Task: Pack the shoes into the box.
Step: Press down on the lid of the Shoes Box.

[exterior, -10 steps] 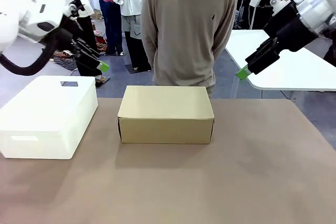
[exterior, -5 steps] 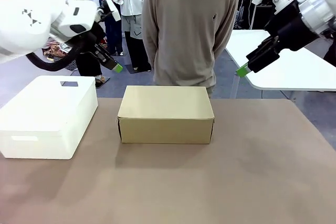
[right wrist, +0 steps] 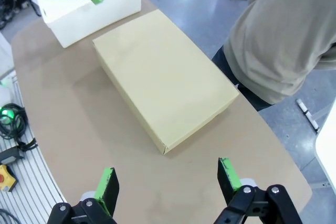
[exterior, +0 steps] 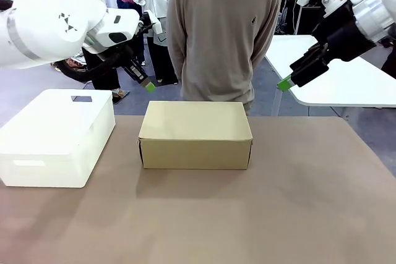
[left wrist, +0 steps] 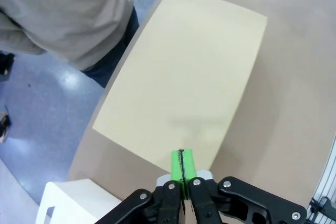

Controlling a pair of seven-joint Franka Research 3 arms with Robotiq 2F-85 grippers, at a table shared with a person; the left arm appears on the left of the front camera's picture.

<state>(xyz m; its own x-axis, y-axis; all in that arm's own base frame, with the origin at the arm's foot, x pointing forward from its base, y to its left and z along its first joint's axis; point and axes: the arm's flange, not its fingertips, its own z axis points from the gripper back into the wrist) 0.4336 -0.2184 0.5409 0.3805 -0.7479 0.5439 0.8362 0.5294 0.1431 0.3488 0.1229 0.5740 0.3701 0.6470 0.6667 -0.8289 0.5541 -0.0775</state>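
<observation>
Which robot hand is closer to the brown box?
The left hand. It hovers shut well above the brown box's left end. The right hand hangs open, higher and off beyond its far right corner.

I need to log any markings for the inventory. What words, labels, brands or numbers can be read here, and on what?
No readable text.
Cardboard box: plain, no print.
White plastic box: no label.
Person's sweater: small chest mark, too small to read.
Left arm: small black dot pattern, not text.

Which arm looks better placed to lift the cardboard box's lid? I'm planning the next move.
Probably the left: the left gripper, shut, hovers well above the box's left end. The right gripper, open, hangs farther off.
</observation>
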